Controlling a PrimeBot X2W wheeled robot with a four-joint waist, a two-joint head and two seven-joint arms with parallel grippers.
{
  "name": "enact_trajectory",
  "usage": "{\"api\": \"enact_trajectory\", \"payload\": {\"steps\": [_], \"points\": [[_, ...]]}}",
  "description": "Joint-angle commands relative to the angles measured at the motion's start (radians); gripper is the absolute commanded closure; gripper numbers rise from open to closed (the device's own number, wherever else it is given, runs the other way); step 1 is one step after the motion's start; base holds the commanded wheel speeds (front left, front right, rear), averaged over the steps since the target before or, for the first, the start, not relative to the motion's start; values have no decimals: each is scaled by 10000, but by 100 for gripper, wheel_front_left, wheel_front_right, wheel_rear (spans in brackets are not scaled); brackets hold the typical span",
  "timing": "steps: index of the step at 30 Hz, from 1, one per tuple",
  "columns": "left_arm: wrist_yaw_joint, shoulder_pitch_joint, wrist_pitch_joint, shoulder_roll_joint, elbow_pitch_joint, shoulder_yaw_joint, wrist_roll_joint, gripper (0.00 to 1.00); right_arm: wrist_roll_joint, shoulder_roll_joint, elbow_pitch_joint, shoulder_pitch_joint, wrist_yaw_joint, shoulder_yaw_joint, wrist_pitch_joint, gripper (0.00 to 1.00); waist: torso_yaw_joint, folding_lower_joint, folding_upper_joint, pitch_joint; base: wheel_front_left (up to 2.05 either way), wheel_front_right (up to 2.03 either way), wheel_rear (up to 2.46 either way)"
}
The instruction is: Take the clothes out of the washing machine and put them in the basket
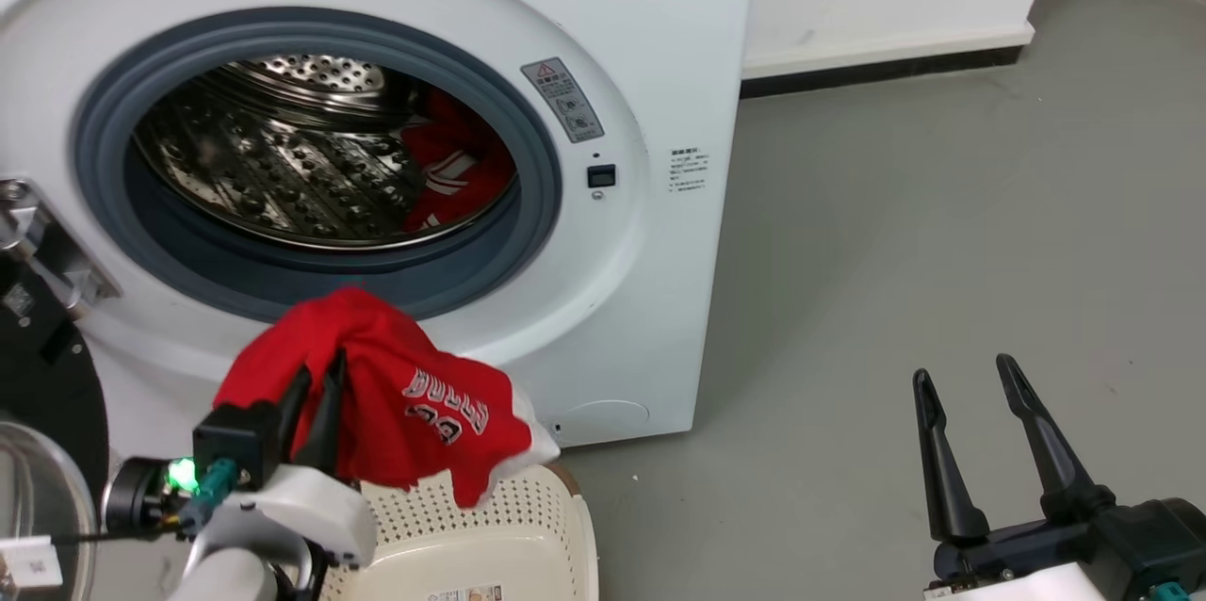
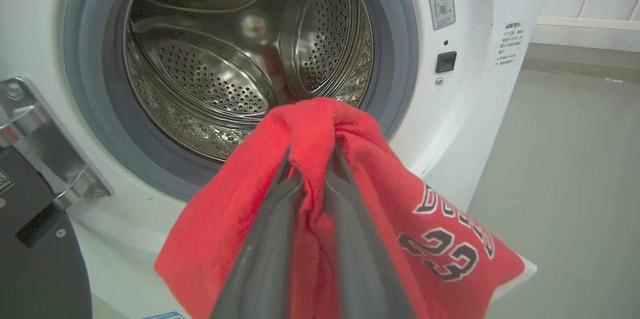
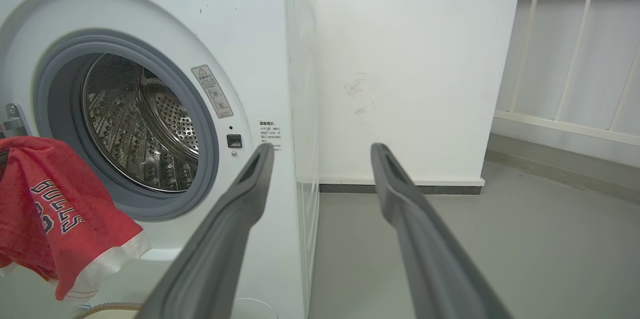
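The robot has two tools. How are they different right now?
The left tool is shut on the red jersey; the right tool is open and holds nothing. The left tool is near the basket, in front of the washing machine; the right tool is off to the side, over the grey floor. Both have two long dark fingers.

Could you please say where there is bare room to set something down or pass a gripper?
Bare: the grey floor right of the washing machine, and the left side of the drum. Crowded: its right, holding a red garment, and the basket under the jersey in the left gripper.
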Motion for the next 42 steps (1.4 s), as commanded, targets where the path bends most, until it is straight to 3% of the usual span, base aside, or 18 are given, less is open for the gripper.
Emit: {"api": "enact_trajectory", "payload": {"steps": [1, 17, 30, 42], "points": [[39, 268, -27, 35, -187, -46, 21, 100, -4, -2, 11, 135, -7, -23, -24, 0, 113, 3, -1, -103, 0, 0, 0], [-332, 1052, 87, -407, 630, -562, -402, 100, 39, -2, -66, -192, -7, 104, -24, 0, -129, 3, -1, 484, 0, 0, 0], [-1278, -195, -37, -1131, 3686, -379, -566, 100, 208, -2, -279, -1259, -7, 194, -24, 0, -534, 3, -1, 2640, 0, 0, 0], [-1972, -2130, -48, -1328, 6359, -3, -43, 100, 558, -1, -606, -2552, -7, 268, -26, 0, -967, 3, -1, 5087, 0, 0, 0]]}}
